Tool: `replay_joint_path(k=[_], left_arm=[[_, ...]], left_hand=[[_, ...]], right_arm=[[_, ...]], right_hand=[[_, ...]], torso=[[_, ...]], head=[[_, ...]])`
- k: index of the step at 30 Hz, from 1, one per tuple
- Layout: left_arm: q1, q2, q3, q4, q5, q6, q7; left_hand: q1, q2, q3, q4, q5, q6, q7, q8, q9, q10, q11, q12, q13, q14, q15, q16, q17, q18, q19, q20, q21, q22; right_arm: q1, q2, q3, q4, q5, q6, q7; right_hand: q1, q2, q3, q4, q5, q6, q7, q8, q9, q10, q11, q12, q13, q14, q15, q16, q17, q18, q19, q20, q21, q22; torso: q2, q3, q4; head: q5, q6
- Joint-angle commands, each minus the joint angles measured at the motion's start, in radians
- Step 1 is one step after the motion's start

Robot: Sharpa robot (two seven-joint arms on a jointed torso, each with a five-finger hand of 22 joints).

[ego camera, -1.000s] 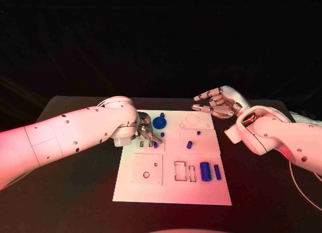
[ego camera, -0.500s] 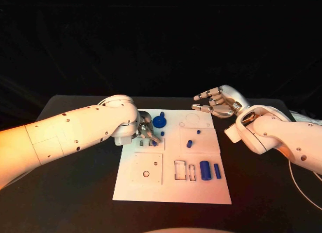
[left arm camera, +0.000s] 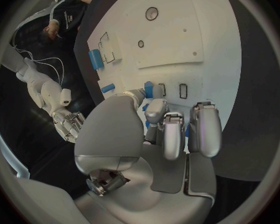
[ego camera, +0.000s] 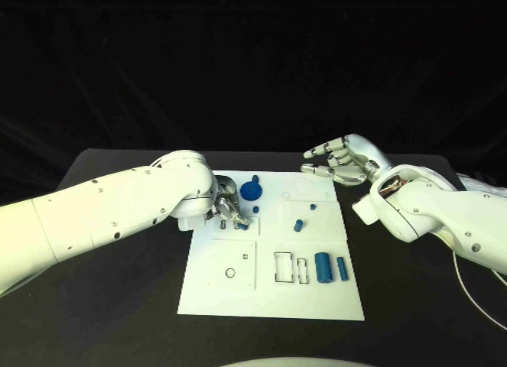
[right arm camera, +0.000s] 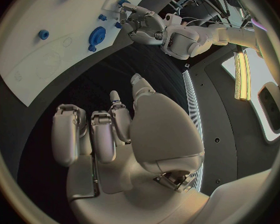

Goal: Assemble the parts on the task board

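Little has moved since the earlier frames: left hand (ego camera: 229, 207) stays low at the far left corner of the task board (ego camera: 271, 294), fingers (left arm camera: 172, 134) curled down onto small blue parts (ego camera: 242, 225) beside the slots; whether they pinch one cannot be told. Right hand (ego camera: 342, 160) still hovers off the board's far right corner above the worktop (ego camera: 121, 306), fingers half-curled, apart, holding nothing. Blue gear (ego camera: 252, 191) lies just beyond the left hand.

black table (ego camera: 121, 306) fills the lower head view under a dark backdrop. a thin pale cable (ego camera: 474, 294) trails across its right side.
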Motion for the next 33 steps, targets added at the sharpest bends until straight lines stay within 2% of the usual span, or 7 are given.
replay_joint_path(k=[1,8,11,17,22,33], left_arm=[[0.0,-0.013,0.002,0.018,0.019,-0.073,0.035],[0.0,-0.049,0.004,0.058,0.021,-0.165,0.07],[-0.001,-0.065,0.004,0.071,0.021,-0.191,0.077],[-0.008,-0.084,0.002,0.078,-0.001,-0.223,0.077],[-0.02,-0.089,0.001,0.079,-0.033,-0.227,0.058],[-0.039,-0.088,-0.001,0.081,-0.077,-0.183,0.022]], left_hand=[[-0.02,-0.005,0.191,-0.173,-0.006,-0.001,0.004,0.006,0.009,0.011,0.0,0.002,0.005,0.107,0.004,0.003,0.263,-0.015,0.002,0.003,-0.002,0.01],[-0.04,-0.025,0.232,-0.198,-0.003,0.003,0.003,0.01,0.02,0.017,-0.002,0.006,0.009,0.107,0.002,0.003,0.263,-0.016,0.005,0.002,0.002,0.017],[-0.042,-0.029,0.239,-0.204,-0.002,0.004,0.003,0.011,0.022,0.018,-0.002,0.006,0.009,0.107,0.002,0.003,0.263,-0.017,0.006,0.002,0.002,0.018],[-0.045,-0.034,0.247,-0.211,-0.002,0.005,0.003,0.011,0.024,0.02,-0.002,0.007,0.011,0.107,0.001,0.003,0.263,-0.017,0.007,0.002,0.004,0.022],[-0.045,-0.036,0.25,-0.214,-0.003,0.006,0.003,0.011,0.025,0.022,-0.003,0.008,0.012,0.107,0.001,0.003,0.263,-0.018,0.008,0.002,0.005,0.023],[-0.047,-0.04,0.257,-0.22,-0.003,0.007,0.003,0.011,0.026,0.022,-0.003,0.007,0.01,0.107,0.001,0.003,0.263,-0.018,0.009,0.002,0.006,0.025]], right_arm=[[-0.001,0.002,0.0,-0.001,-0.01,0.016,-0.003],[-0.002,0.003,0.0,-0.003,-0.014,0.014,-0.007],[-0.003,0.002,0.0,-0.003,-0.014,0.013,-0.008],[-0.003,0.001,0.0,-0.003,-0.014,0.014,-0.007],[-0.003,0.001,0.0,-0.004,-0.014,0.015,-0.007],[-0.003,0.001,0.0,-0.004,-0.013,0.017,-0.007]], right_hand=[[0.0,0.008,-0.004,-0.002,0.004,0.007,-0.002,0.005,0.001,-0.003,-0.005,-0.006,0.074,0.09,0.0,-0.004,0.211,0.006,-0.008,-0.001,-0.004,-0.001],[0.0,0.009,-0.004,-0.002,0.004,0.007,-0.002,0.004,0.001,-0.002,-0.005,-0.006,0.075,0.091,0.0,-0.004,0.211,0.006,-0.008,-0.001,-0.004,-0.001],[0.0,0.009,-0.005,-0.002,0.004,0.007,-0.002,0.004,0.001,-0.002,-0.005,-0.005,0.075,0.09,0.0,-0.004,0.211,0.006,-0.009,-0.001,-0.004,-0.002],[0.0,0.009,-0.005,-0.002,0.004,0.007,-0.002,0.004,0.001,-0.002,-0.005,-0.005,0.075,0.09,0.0,-0.004,0.211,0.006,-0.009,-0.001,-0.004,-0.002],[0.0,0.009,-0.005,-0.002,0.004,0.007,-0.002,0.004,0.001,-0.002,-0.005,-0.005,0.075,0.09,0.0,-0.004,0.211,0.006,-0.009,-0.001,-0.004,-0.002],[-0.002,0.01,-0.006,-0.001,0.005,0.007,-0.002,0.004,0.001,-0.003,-0.005,-0.006,0.074,0.09,0.0,-0.005,0.21,0.006,-0.009,-0.002,-0.005,-0.002]], torso=[[-0.001,0.0011,0.0011],[-0.001,0.0035,0.0056],[-0.001,0.003,0.0059],[-0.002,0.0046,0.0082],[-0.003,0.0056,0.0107],[-0.001,0.0038,0.007]], head=[[0.002,0.0],[0.001,0.001],[0.0,0.001],[0.003,-0.001],[0.002,-0.003],[0.005,-0.003]])
